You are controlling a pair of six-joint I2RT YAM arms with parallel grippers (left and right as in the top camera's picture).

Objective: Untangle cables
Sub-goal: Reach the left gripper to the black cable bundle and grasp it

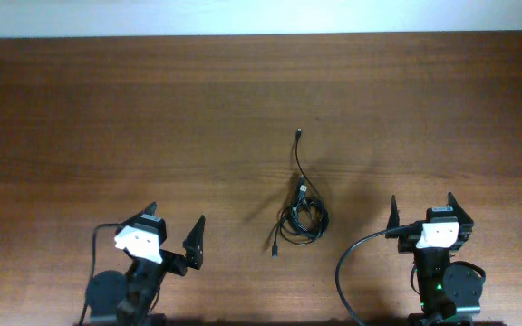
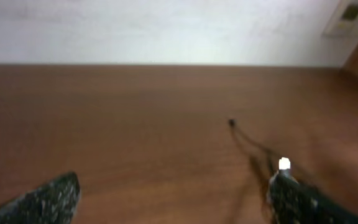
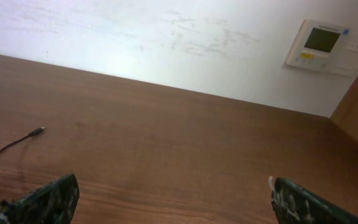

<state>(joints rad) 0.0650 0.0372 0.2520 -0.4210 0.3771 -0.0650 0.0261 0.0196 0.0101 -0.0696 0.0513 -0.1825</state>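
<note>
Hovering over the table's [image 1: 107, 109] near edge, my left claw [image 1: 175, 219] gapes fully wide, gripping nothing. Between my claws, the cables [image 1: 302, 215] lie in a small black knot, one plug-tipped strand trailing away. My right claw [image 1: 422, 201] is equally wide and empty; its camera shows a wall panel [image 3: 321, 45] more fully than my left one.

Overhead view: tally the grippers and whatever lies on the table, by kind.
cable tangle: 1 (separate cords cannot be counted)
grippers: 2, the left gripper and the right gripper, both open
Total: 3
</note>
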